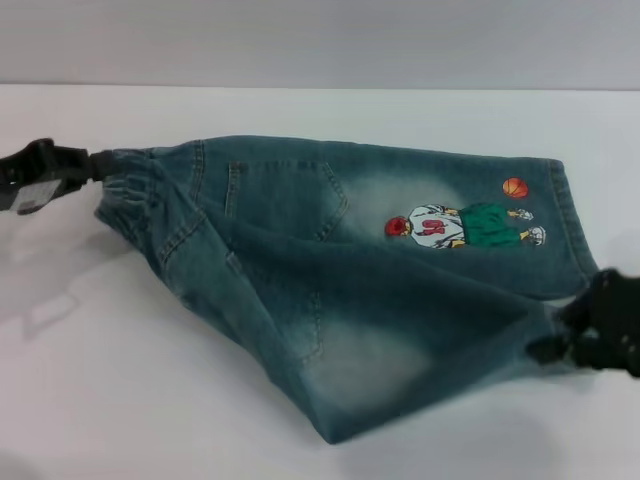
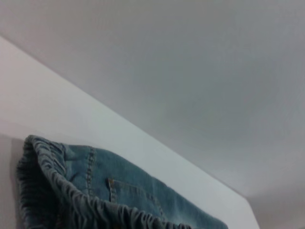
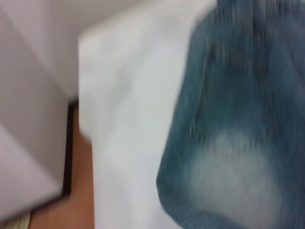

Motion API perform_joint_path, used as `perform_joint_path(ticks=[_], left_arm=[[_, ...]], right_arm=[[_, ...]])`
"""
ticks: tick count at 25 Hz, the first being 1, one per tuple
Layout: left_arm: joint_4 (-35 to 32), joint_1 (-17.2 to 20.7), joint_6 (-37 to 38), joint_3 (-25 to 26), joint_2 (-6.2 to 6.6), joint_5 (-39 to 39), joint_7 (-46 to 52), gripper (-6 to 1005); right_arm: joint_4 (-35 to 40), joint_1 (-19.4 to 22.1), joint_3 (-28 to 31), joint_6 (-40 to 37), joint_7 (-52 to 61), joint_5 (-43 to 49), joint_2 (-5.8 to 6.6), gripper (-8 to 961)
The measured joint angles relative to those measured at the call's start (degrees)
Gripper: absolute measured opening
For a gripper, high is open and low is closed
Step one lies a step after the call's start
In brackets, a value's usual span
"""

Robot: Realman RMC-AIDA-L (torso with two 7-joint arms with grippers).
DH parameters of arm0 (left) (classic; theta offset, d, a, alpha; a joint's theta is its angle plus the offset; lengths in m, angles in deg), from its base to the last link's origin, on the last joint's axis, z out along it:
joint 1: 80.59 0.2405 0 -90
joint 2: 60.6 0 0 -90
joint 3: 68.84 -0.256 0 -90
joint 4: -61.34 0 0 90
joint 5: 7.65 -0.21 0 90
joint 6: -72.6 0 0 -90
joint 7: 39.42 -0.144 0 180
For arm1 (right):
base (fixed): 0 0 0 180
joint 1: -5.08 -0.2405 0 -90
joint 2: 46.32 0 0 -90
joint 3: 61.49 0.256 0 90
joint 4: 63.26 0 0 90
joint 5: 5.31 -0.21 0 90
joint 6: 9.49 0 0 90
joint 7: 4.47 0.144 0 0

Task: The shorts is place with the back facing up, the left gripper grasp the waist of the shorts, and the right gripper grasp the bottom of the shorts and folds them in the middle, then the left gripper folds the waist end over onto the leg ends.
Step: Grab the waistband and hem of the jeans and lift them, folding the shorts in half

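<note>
Nearest: the lower leg of the shorts (image 1: 350, 290) hangs slack toward the front of the white table (image 1: 120, 400); right gripper (image 1: 590, 325) clamped on the bottom of the shorts (image 1: 570, 235) at the hem; left gripper (image 1: 45, 175) closed on the waist (image 1: 125, 195); far leg with the cartoon player (image 1: 455, 225) lies flat. Risk: uneven lift; slack near leg could bunch, fold lands crooked; heavy denim may slip from either grip.

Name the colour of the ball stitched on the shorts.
Orange ball, clearest in the head view.
</note>
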Motion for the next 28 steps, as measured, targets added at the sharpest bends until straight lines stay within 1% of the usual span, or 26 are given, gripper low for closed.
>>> perform_joint_path(ticks=[2, 4, 8, 11, 14, 19, 23, 28], left_arm=[[1.1, -0.1, -1.2, 0.0, -0.44, 0.7, -0.9, 85], [2.1, -0.3, -2.7, 0.0, -0.8, 1.0, -1.7, 88], [3.0, -0.5, -7.2, -0.5, -1.91, 1.1, -3.0, 93], [4.1, -0.8, -10.9, -1.2, -2.28, 1.1, -3.9, 98], [6.0, -1.6, -14.9, -2.0, -2.29, 1.1, -5.0, 102], [7.8, -2.4, -21.5, -2.8, -2.34, 1.2, -6.3, 110], [9.0, -3.1, -25.1, -3.1, -2.44, 1.7, -7.7, 116], [9.8, -3.6, -27.5, -3.3, -2.53, 3.3, -9.2, 124]], right_arm=[[-1.6, 0.9, 3.4, 0.1, -2.2, -2.4, 0.4, -1], [-2.8, 1.7, 7.1, 0.9, -4.5, -3.8, 0.38, -1], [-6.0, 2.5, 14.9, 4.3, -8.3, -5.0, -0.28, -1], [-8.8, 2.6, 18.1, 8.8, -9.4, -5.7, -0.65, 0], [-10.7, 2.7, 20.1, 12.6, -10.1, -7.2, -0.89, 0], [-12.8, 2.8, 20.7, 20.3, -10.5, -10.5, -1.24, 0], [-13.3, 2.3, 21.1, 27.6, -11.2, -11.7, -2.58, 0], [-13.8, 1.0, 20.7, 34.1, -11.3, -12.3, -4.1, -1]])
